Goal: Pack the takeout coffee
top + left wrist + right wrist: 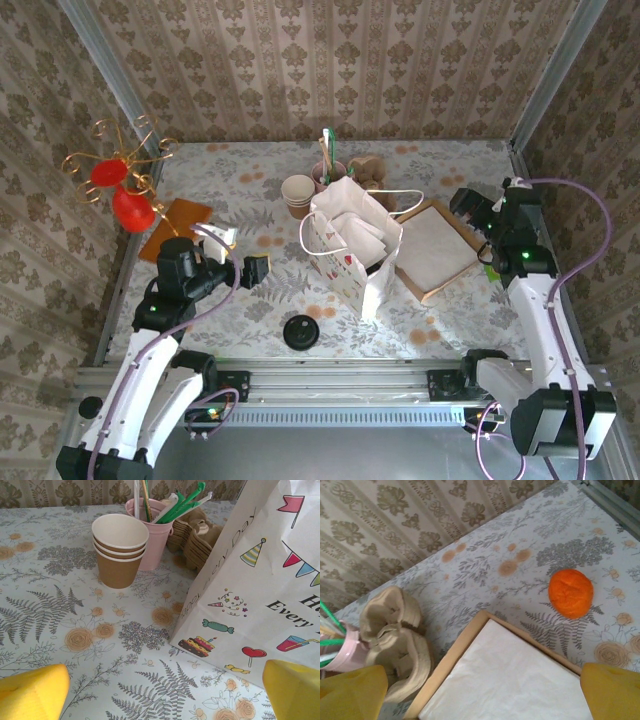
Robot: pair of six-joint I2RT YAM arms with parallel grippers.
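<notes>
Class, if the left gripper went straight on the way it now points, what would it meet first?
Probably the white paper bag, close ahead of the open left gripper on its right-finger side. The stacked beige cups sit farther back, leftward. Depth is unclear.

The tabletop [50,615] is pale, printed with grey ferns and tan roses. The paper bag [250,605] is white, with party hats, bunting, a cake and a red heart. The cups [117,550] are tan outside, cream inside; the bucket [157,540] is pink, its straws [182,505] green and white. The ball [571,593] is orange and the lid [301,331] black.
</notes>
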